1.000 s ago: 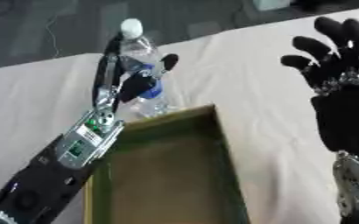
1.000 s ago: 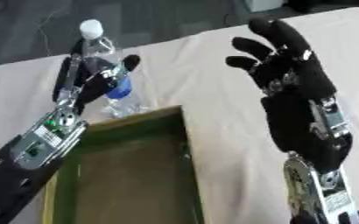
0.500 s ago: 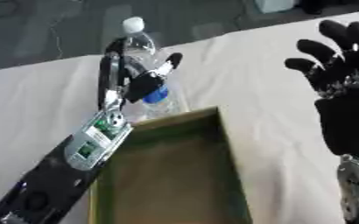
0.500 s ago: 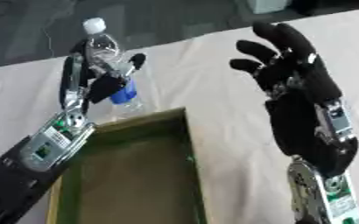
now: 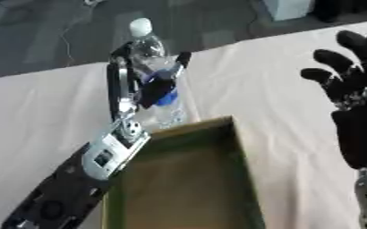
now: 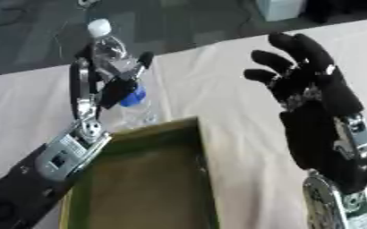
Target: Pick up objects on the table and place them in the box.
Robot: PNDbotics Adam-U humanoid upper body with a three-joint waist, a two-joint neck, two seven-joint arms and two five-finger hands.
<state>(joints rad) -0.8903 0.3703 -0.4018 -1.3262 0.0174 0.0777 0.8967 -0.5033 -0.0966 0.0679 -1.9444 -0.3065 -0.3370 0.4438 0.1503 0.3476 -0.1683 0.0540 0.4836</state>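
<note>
Clear plastic, the bottle (image 5: 157, 76) stood upright just beyond the box (image 5: 188, 188), your left hand (image 5: 143, 82) curled round it, presumably to lift it in. Your right hand (image 6: 316, 103) hung open and empty, clear of the work.

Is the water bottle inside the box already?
No, the bottle stands upright beyond the box, with the left hand curled round it.
</note>
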